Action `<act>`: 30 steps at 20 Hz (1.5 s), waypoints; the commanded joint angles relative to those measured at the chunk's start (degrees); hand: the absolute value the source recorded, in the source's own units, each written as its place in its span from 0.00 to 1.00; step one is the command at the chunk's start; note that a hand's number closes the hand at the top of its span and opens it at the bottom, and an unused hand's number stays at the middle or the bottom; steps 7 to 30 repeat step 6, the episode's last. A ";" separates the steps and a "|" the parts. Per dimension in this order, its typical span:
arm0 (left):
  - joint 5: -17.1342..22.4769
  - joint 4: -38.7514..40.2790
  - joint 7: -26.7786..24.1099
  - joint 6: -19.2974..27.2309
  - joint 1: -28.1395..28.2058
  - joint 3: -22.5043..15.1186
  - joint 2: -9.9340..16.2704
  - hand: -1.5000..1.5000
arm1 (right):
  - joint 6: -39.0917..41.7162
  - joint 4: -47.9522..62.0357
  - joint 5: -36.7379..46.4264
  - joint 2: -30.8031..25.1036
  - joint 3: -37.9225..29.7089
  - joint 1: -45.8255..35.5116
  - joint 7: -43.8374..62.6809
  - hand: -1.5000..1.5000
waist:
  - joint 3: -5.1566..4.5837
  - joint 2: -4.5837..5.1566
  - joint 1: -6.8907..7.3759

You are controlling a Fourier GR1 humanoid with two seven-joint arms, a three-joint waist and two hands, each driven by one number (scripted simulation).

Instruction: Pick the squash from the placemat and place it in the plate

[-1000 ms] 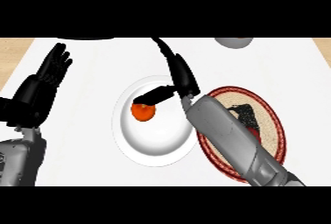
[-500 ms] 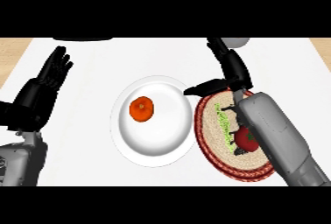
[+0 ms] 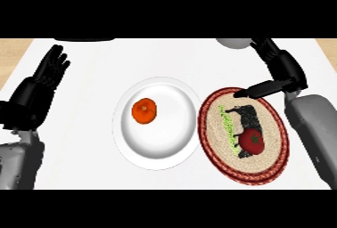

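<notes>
Noted white bench (image 3: 164, 58) filling the view. Noted round woven placemat (image 3: 269, 111) at right, red-rimmed, lying just beside the white plate (image 3: 164, 144) at centre, rims near touching. Found right hand (image 3: 286, 73) above the placemat's far edge, fingers straight and relaxed, holding nothing, thumb (image 3: 260, 90) pointing low over the rim. Found left hand (image 3: 36, 89) resting at the left edge, fingers up, wide, holding nothing. Found squash (image 3: 145, 111), small and orange, sitting on the plate left of its middle, free of both hands. Judged task done or close to it.

Risks, judged only:
- Could catch the placemat's rim with the low thumb in any sideways sweep, shoving it into the plate and jolting the squash.
- Could roll the squash off-centre, being rounded and lying loose on a smooth plate.
- Could mistake the red tomato-like thing (image 3: 251, 140) on the placemat for the target and grab again; print or object, could not tell.
- Could knock the grey rounded thing (image 3: 233, 43) at the top edge with the right hand, being close by.

Read no brands, labels or writing anywhere; only a dark and green pattern on the placemat.
</notes>
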 commanded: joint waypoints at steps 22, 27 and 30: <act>-0.51 -4.12 3.56 -0.56 1.46 -0.47 -0.53 0.50 | 4.31 3.51 5.31 -3.49 -4.82 1.65 -7.22 0.00 | -0.01 -0.06 0.13; -0.51 -4.12 3.56 -0.56 1.46 -0.47 -0.53 0.50 | 4.31 3.51 5.31 -3.49 -4.82 1.65 -7.22 0.00 | -0.01 -0.06 0.13; -0.51 -4.12 3.56 -0.56 1.46 -0.47 -0.53 0.50 | 4.31 3.51 5.31 -3.49 -4.82 1.65 -7.22 0.00 | -0.01 -0.06 0.13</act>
